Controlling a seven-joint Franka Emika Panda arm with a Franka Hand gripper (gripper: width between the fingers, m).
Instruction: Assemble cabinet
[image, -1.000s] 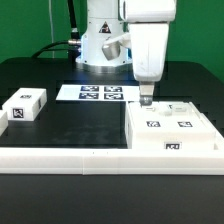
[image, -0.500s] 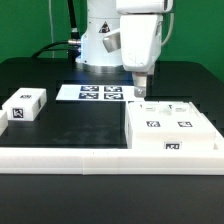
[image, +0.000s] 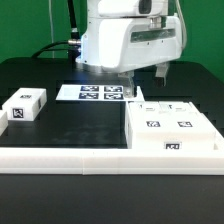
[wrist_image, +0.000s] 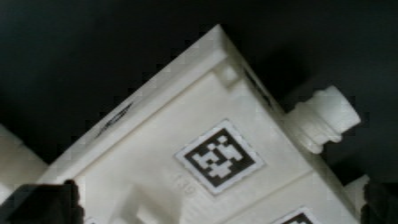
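The cabinet is a large white box with square tags on its top and front, lying at the exterior view's right against the front rail. In the wrist view the cabinet fills the lower middle, showing one tag and a small round white knob on its side. My gripper hangs just above the cabinet's far left corner, turned sideways. Its fingers stand wide apart, open and empty. A small tagged white drawer block lies at the exterior view's left.
The marker board lies flat on the black table behind the middle. A long white border rail runs along the table's front edge. The robot base stands at the back.
My gripper has stayed just above the cabinet, and the hand has turned from upright to sideways. The cabinet and the drawer block have not moved.
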